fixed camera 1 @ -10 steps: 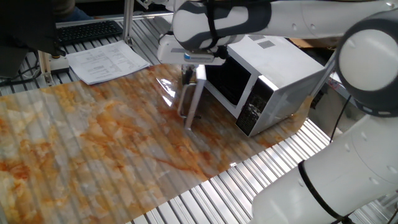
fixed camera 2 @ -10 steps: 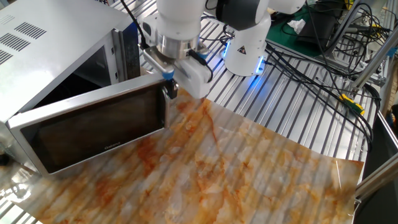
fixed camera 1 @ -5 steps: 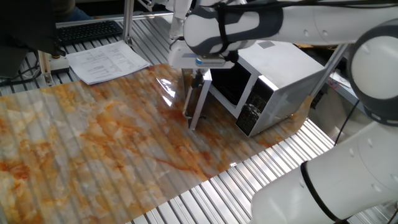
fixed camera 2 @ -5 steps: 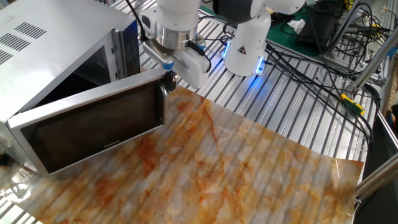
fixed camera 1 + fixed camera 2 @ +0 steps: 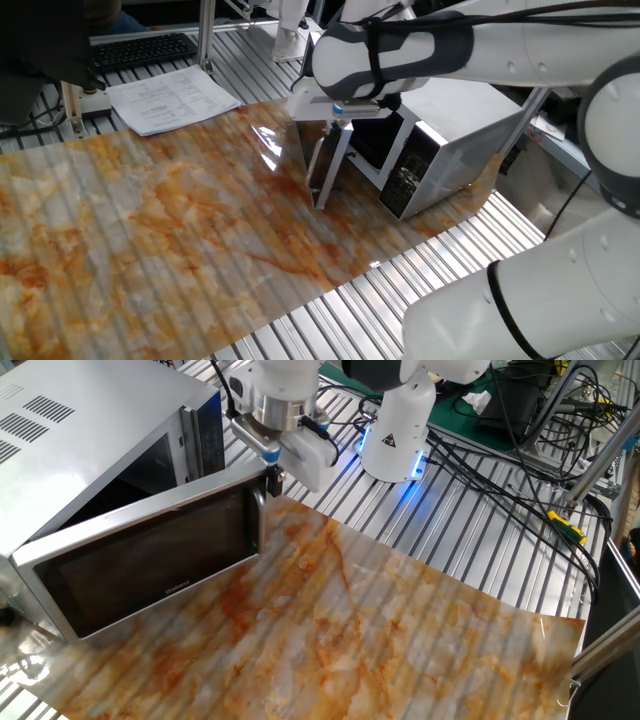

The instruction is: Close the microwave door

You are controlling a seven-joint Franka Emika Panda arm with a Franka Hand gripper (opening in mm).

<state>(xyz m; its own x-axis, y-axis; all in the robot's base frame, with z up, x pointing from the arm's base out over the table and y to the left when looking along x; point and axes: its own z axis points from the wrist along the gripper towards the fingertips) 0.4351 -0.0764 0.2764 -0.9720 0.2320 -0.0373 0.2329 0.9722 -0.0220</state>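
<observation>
The glass-windowed, silver-framed microwave door has swung nearer the boxy white microwave; the gripper pushes on, its spread seemingly hidden.

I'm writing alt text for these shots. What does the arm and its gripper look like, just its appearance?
The arm is glossy white with rounded, bulbous links and dark grey bands at the joints. Its base is white, bears a small triangular warning mark and glows blue at the bottom. A black cable runs along the wrist. The gripper has a white boxy body with a small blue accent and short dark jaws.
</observation>
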